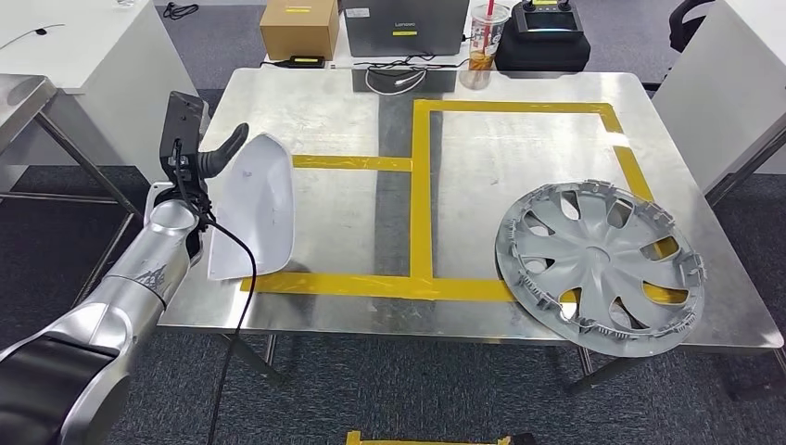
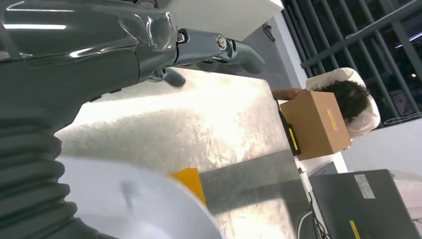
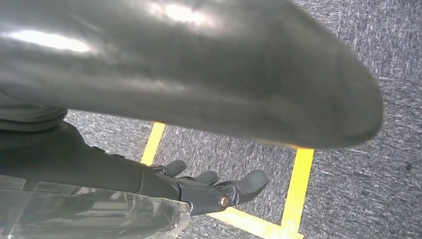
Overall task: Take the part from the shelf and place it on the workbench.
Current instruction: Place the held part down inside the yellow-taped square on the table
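Note:
A white curved shell part lies at the left side of the steel workbench, its lower end at the front yellow tape line. My left hand is against the part's left side, with the thumb raised and the fingers stretched out straight above the tabletop. In the left wrist view the white part sits beside the wrist cover, and nothing is clasped between thumb and fingers. My right hand hangs over the grey carpet, its fingers loosely apart and holding nothing.
A silver wheel cover lies at the workbench's front right, slightly over the edge. Yellow tape lines mark out areas. At the back stand a cardboard box, a laptop, a drink cup and a black case. A person sits beyond the box.

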### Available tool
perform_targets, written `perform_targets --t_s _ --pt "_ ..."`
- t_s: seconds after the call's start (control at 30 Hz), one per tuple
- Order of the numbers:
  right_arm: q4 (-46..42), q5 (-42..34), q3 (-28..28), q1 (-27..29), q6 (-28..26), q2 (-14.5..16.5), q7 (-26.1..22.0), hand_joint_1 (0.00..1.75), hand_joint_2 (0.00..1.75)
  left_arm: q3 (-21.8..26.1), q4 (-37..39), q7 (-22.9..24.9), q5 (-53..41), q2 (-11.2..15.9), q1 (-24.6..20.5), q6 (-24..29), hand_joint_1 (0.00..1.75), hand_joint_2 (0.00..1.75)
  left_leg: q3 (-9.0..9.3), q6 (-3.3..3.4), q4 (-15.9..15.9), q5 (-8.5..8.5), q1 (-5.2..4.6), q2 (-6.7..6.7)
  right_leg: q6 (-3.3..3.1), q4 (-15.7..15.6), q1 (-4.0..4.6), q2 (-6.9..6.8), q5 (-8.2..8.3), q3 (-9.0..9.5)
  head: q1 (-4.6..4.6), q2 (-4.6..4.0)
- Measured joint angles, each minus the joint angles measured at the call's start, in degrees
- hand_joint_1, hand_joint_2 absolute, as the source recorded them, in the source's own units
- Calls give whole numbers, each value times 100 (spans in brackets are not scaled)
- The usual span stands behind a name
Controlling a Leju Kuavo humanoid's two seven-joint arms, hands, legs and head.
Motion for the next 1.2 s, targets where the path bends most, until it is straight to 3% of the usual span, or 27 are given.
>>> perform_targets --t_s 0.07,0.13,0.23,0.27,0.3,0.33,0.4,0.43,0.5,0.6,0.67,0.73,0.8,0.83,0.93,0.97,1.07,1.1,1.13,1.2 --pt "3 9 -16 -4 0 6 8 0 0 0 5 -9 62 43 -11 -31 0 0 62 76 -92 43 6 7 42 -50 -18 -3 25 29 -2 0" --pt "4 16 -38 -11 0 -8 13 0 0 -1 4 -19 83 69 -45 -50 0 0 210 171 -320 149 38 31 40 86 10 -16 -66 -18 8 0" --pt "5 22 -72 -11 0 -37 22 0 0 -8 14 -22 86 71 -74 -79 0 0 272 202 -441 229 65 61 21 1074 -22 -26 -502 -476 13 0" --pt "5 24 -78 -9 0 -44 27 0 0 -16 18 -21 86 70 -62 -96 0 0 254 186 -432 238 74 63 54 1357 -51 -28 -593 -612 11 0" --pt "6 27 -82 -7 0 -52 30 0 0 -28 22 -19 86 69 -48 -123 0 0 229 165 -414 242 92 62 113 1447 -83 -30 -602 -657 10 0" --pt "6 31 -86 -8 0 -62 30 0 0 -46 24 -18 86 72 -41 -163 0 0 192 128 -373 240 121 60 196 1302 -119 -36 -522 -583 11 0" --pt "10 45 -99 -21 0 -72 30 0 0 -93 -1 -17 86 93 -47 -270 0 0 75 11 -198 191 180 53 363 629 -191 -57 -273 -230 20 0" --pt "15 51 -109 -27 1 -74 28 0 0 -114 -23 -17 87 120 -56 -316 0 0 -1 -60 -74 152 196 52 380 371 -212 -48 -186 -106 29 0" --pt "27 60 -126 -34 2 -70 28 0 0 -148 -78 -20 89 175 -71 -374 0 0 -117 -154 85 117 195 46 273 293 -203 -17 -152 -89 26 0" --pt "32 69 -138 -34 4 -88 22 0 0 -188 -129 -16 121 250 -72 -457 0 0 -177 -198 155 80 239 58 86 349 -169 6 -86 -169 -14 0" --pt "33 80 -155 -32 4 -91 14 0 0 -219 -208 -8 155 315 -71 -532 0 0 -325 -208 557 -273 259 59 -17 344 -150 9 -22 -232 -26 0" --pt "33 89 -175 -31 4 -95 3 0 0 -247 -338 3 187 377 -68 -609 0 0 -573 -202 1352 -791 249 53 -94 344 -99 7 40 -309 -30 0" --pt "33 92 -201 -31 4 -95 -5 0 0 -280 -485 35 208 439 -55 -687 0 0 -646 -160 1853 -1061 226 52 -132 345 -39 6 108 -391 -30 0" --pt "33 92 -212 -31 4 -96 -9 0 0 -297 -571 57 208 474 -50 -727 0 0 -522 -113 1780 -1054 204 51 -140 344 -10 7 148 -435 -30 0" --pt "33 91 -237 -32 5 -91 -17 0 0 -338 -913 102 205 588 -80 -892 0 0 255 115 724 -847 80 50 -127 325 54 9 284 -540 -22 0" --pt "34 90 -249 -30 6 -90 -21 0 0 -351 -1034 111 202 628 -106 -961 0 0 409 177 473 -797 40 50 -103 306 49 5 331 -555 -20 0" --pt "35 78 -301 -12 7 -87 -35 0 0 -385 -1361 168 195 753 -181 -1161 0 0 416 246 293 -633 -32 55 9 197 10 -10 486 -559 -20 0" --pt "35 74 -321 -1 7 -87 -39 0 0 -392 -1448 187 195 782 -194 -1204 0 0 415 239 213 -538 -29 66 31 169 9 -16 500 -567 -15 0" --pt "35 73 -339 11 7 -89 -41 0 0 -398 -1521 200 195 797 -201 -1230 0 0 402 245 124 -426 -21 74 28 199 14 -22 422 -594 -11 0" --pt "35 73 -367 21 7 -99 -43 0 0 -403 -1624 210 195 804 -205 -1251 0 0 323 235 -1 -219 1 87 -24 606 15 -35 -8 -739 -2 0"
